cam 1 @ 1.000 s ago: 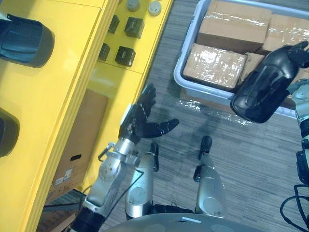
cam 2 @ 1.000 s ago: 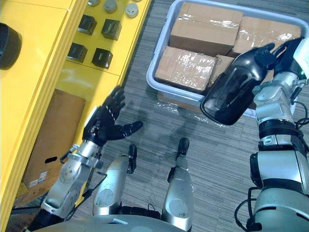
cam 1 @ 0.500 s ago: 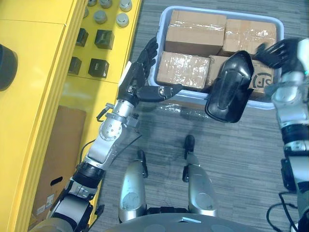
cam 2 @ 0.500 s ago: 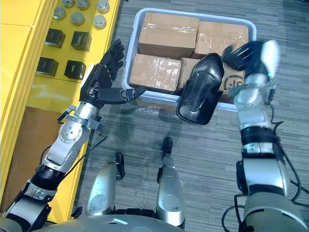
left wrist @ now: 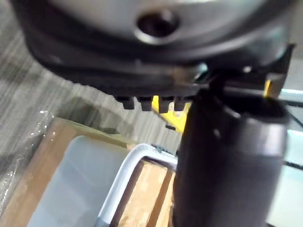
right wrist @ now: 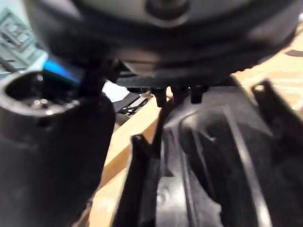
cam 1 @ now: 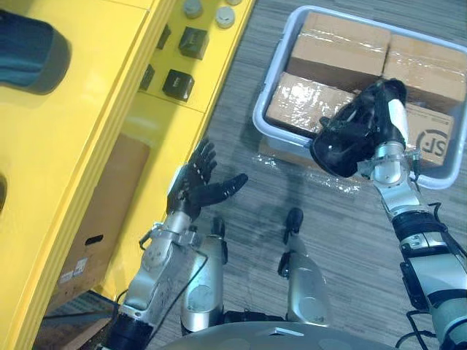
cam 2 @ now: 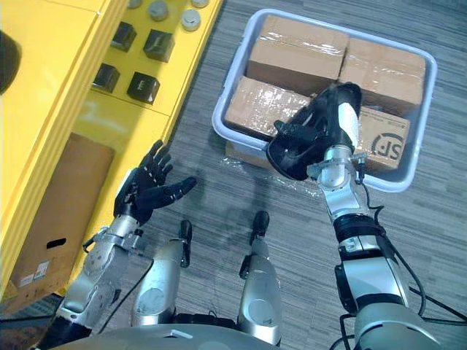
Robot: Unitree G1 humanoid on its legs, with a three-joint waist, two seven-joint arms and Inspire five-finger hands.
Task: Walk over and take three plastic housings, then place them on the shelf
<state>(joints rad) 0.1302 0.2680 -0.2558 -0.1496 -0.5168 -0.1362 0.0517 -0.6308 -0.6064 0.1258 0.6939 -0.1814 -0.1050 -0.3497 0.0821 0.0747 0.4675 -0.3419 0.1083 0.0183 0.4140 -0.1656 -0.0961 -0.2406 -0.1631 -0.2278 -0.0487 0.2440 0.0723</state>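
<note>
Grey carpet, yellow shelf; right hand open on blk housing over bin, left hand spread, empty.

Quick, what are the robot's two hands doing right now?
Left hand: open, fingers spread, holding nothing.
Right hand: open over the glossy black plastic housing.

Your left hand: held out at lower left, fingers straight and spread, thumb out sideways, nothing in it. Left forearm angles up from lower left. Your right hand: fingers spread over black plastic housing, black thumb against it. Right forearm extends up from lower right.
</note>
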